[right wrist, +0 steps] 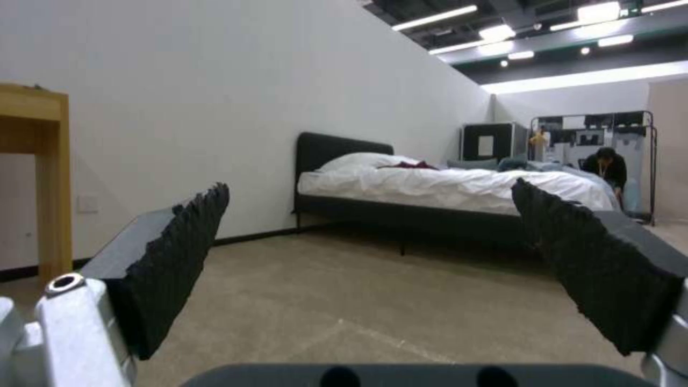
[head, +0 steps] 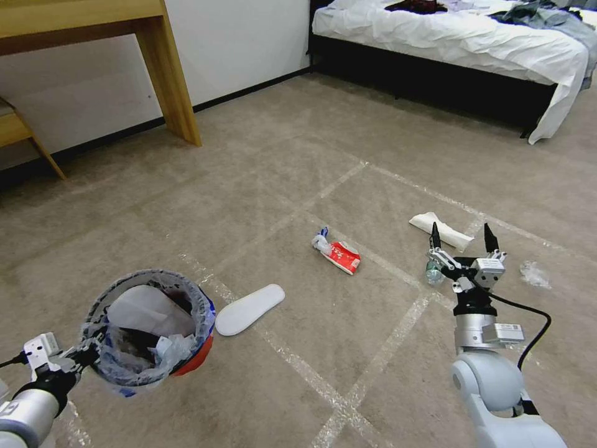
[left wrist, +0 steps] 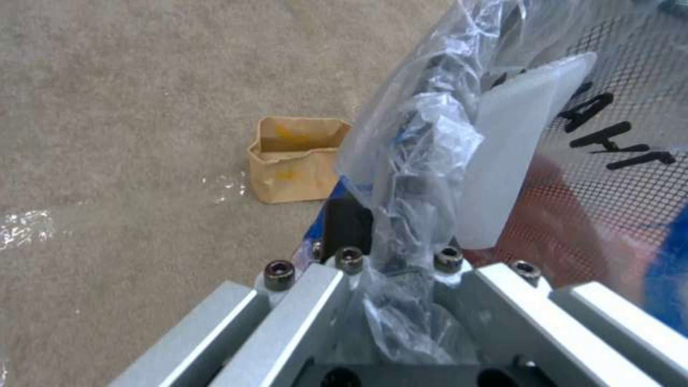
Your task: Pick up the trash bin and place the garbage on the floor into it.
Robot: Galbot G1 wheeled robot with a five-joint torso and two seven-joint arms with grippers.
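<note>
The red trash bin (head: 198,356), lined with a clear bluish bag (left wrist: 430,145) with black lettering, hangs at the lower left, off the floor (head: 373,155). My left gripper (head: 79,359) is shut on its rim; a white slipper and wrap lie inside. Garbage on the carpet: a white slipper (head: 250,309), a red wrapper (head: 344,256) with a blue mask (head: 321,236), a flat white piece (head: 440,228), a small plastic bottle (head: 433,272), clear wrap (head: 535,274) and a brown paper bag (left wrist: 294,158). My right gripper (head: 463,239) is open and held well above the floor, pointing forward and a little up.
A wooden desk leg (head: 174,81) and a low wooden seat (head: 15,127) stand by the white wall at the back left. A bed (head: 448,37) with a white sheet and dark clothes fills the back right. Tape lines cross the carpet.
</note>
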